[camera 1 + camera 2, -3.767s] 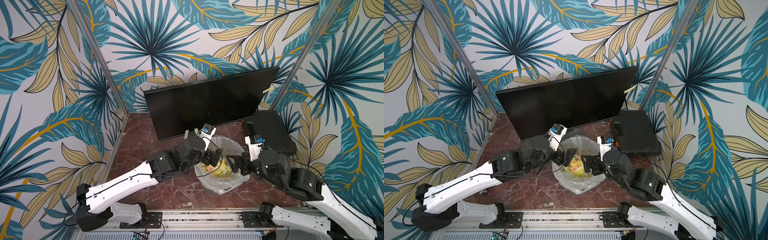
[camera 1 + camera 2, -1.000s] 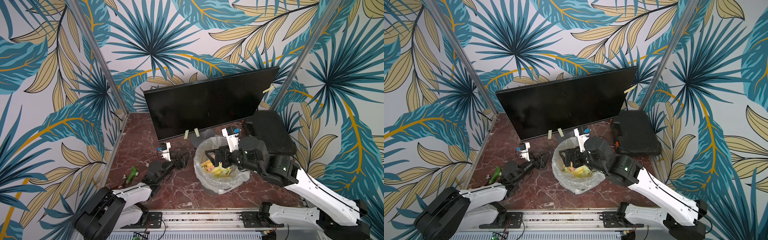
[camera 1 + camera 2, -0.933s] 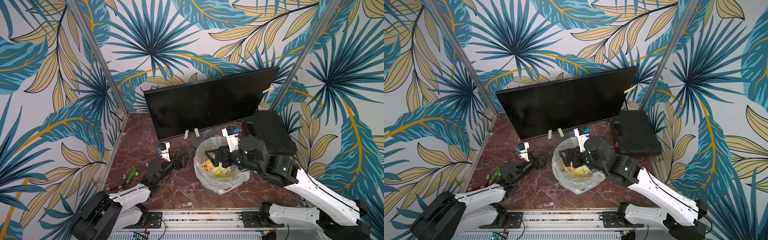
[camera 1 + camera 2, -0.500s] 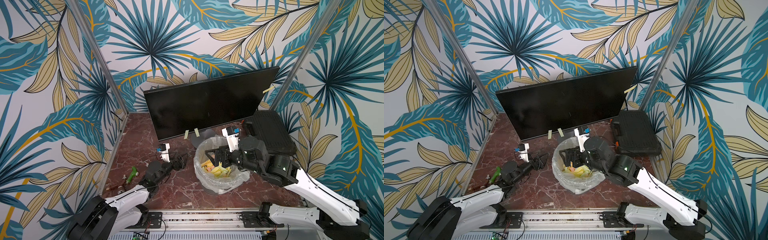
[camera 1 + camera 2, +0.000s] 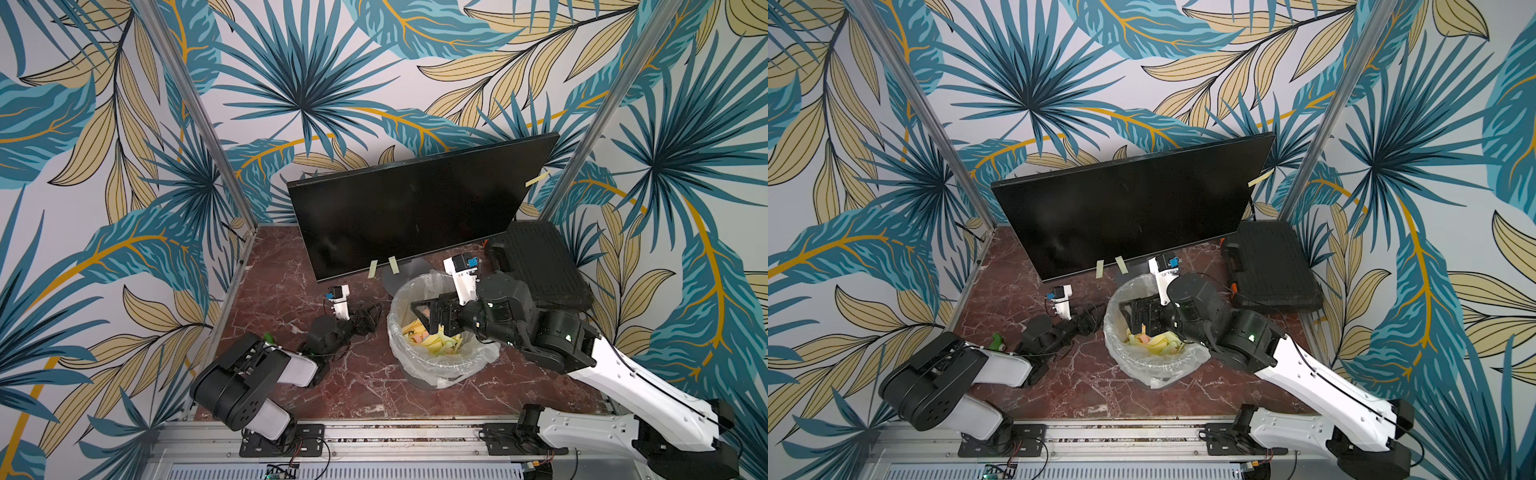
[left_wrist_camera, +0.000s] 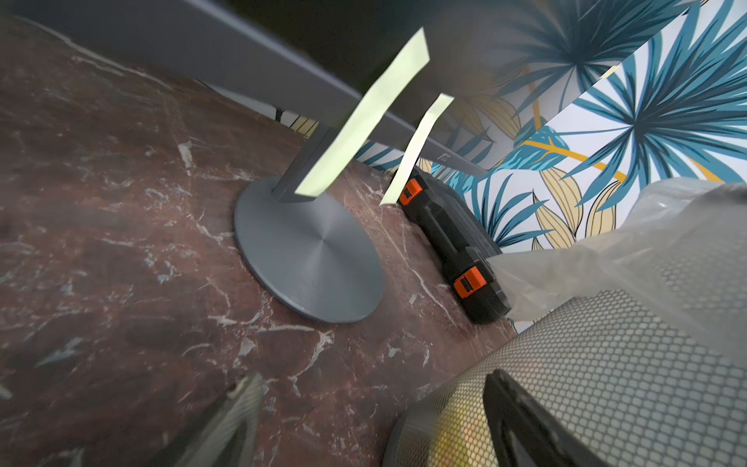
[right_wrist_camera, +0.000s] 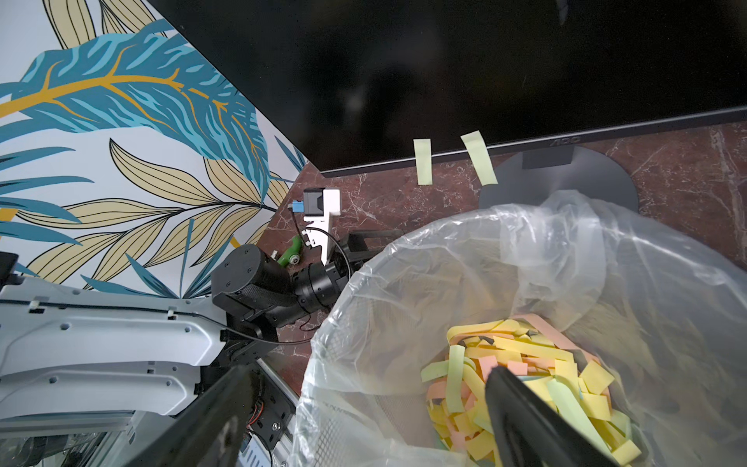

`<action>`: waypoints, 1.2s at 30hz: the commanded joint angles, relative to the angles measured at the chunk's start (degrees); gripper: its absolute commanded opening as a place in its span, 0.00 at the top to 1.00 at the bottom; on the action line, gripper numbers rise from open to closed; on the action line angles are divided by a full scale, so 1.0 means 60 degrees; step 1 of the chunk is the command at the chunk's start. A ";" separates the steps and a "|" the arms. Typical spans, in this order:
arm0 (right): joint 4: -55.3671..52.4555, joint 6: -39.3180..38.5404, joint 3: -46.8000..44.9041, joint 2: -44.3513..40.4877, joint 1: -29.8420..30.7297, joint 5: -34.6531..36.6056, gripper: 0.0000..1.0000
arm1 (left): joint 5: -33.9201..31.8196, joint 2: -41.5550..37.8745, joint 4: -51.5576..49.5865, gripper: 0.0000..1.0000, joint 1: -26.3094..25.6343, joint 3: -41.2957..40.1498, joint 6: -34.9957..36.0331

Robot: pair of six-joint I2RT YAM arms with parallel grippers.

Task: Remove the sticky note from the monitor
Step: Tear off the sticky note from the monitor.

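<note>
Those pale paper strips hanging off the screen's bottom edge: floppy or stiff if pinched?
Probably floppy: the sticky note kinks and curves as it hangs from the monitor. Likely very light, since only its top end holds it up. It might crumple easily, like the curled strips in the bin.

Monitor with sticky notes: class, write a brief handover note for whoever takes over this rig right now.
Left gripper: open, empty, low beside the plastic-lined mesh waste bin.
Right gripper: open, empty, above that bin.
The wide black flat monitor stands at the back; two pale green paper sticky notes hang from its lower bezel, a third sticks at its right edge.
Done: coloured paper strips lie in the bin.
Left: peel off all three notes and bin them.
</note>
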 commanded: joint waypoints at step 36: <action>-0.0739 -0.0064 0.0377 -0.0057 -0.0031 0.0192 0.07 | 0.0695 0.2183 0.1843 0.51 0.0667 0.2171 -0.0432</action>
